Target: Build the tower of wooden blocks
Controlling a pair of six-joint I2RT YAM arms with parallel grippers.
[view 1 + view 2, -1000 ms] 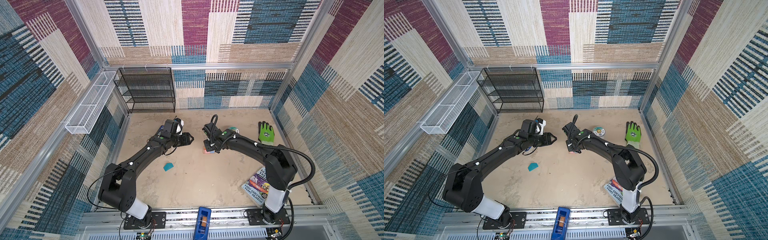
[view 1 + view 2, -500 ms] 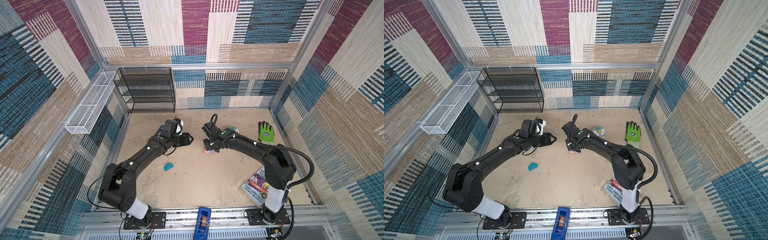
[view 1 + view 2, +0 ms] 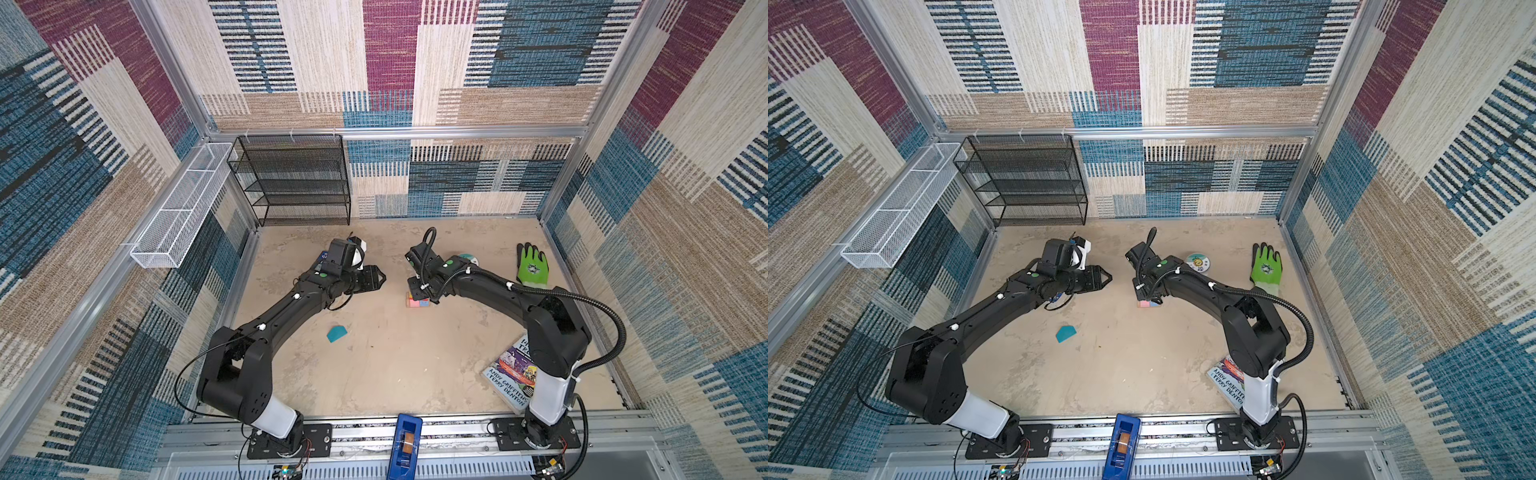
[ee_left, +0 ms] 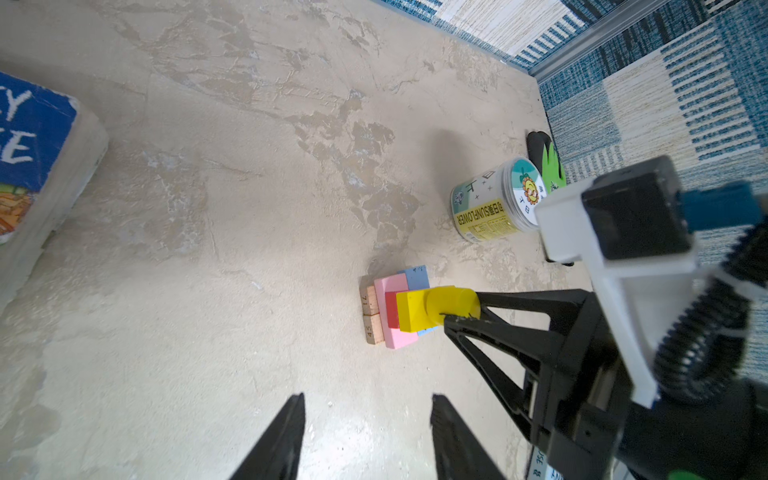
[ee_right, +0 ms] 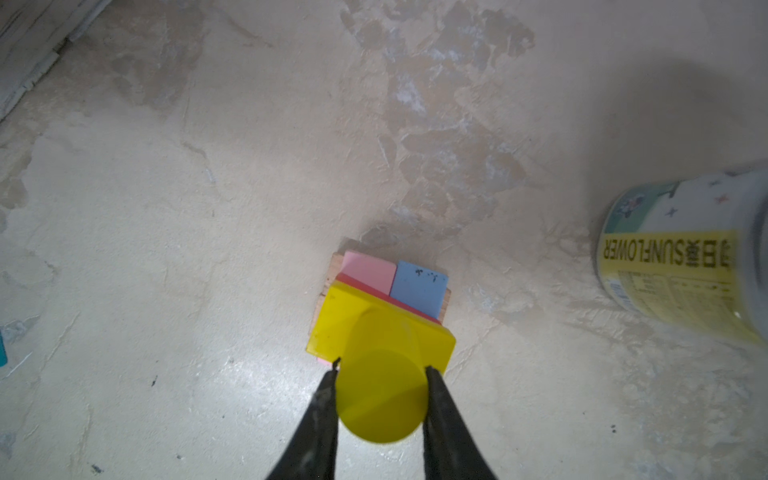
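Beige floor (image 5: 249, 166) bore a multicoloured block tower (image 5: 417, 286); right gripper (image 5: 382, 365) clamped its top yellow cylinder (image 5: 382, 399), left gripper (image 4: 365, 401) gaped nearby.

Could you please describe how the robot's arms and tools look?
Both arms are matte black with a white lowest link and a green dot near the wrist. A ribbed black hose runs along the right arm; a thin wire trails the left arm. The left tool and right tool have slim black pointed fingers.
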